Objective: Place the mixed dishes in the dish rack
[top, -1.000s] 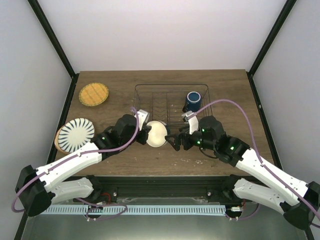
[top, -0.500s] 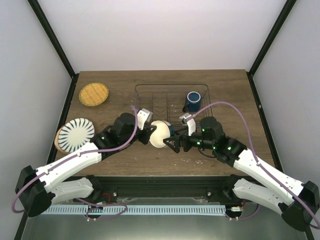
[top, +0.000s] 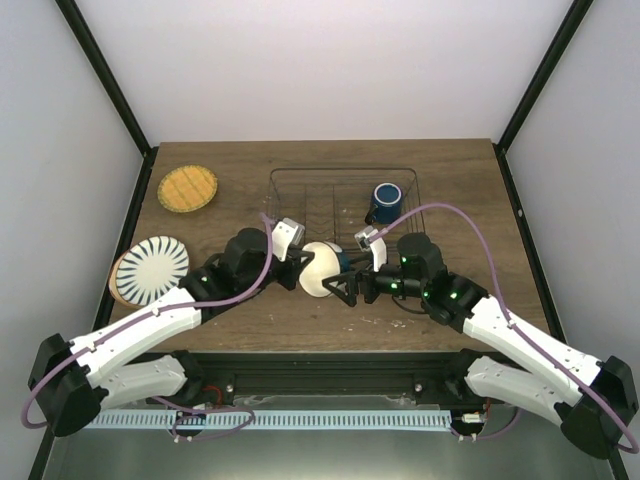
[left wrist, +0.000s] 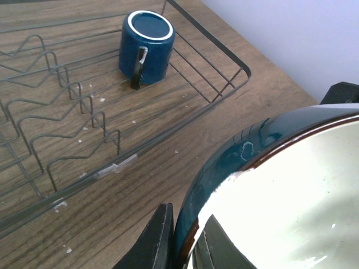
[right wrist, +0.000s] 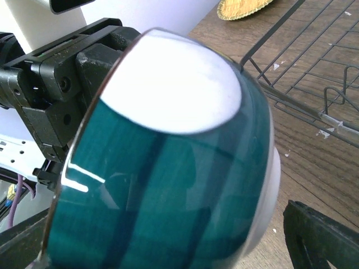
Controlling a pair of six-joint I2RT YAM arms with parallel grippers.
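Right pincer [top: 338,277] has neared the glossy round bowl [top: 316,268] (teal outside, cream inside).

A teal-sided bowl [right wrist: 168,174] with a white base fills the view, the left gripper [right wrist: 84,78] against its rim. The right gripper [right wrist: 168,246] stands spread wide either side of it, with the dish rack [right wrist: 314,61] behind.

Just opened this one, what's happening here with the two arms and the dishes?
The left gripper is shut on the rim of the bowl, holding it up just in front of the dish rack. The right gripper stands open around the bowl, likely a handover. The dark blue cup sits upside down in the rack; the orange plate and the striped plate lie on the table, outside it.
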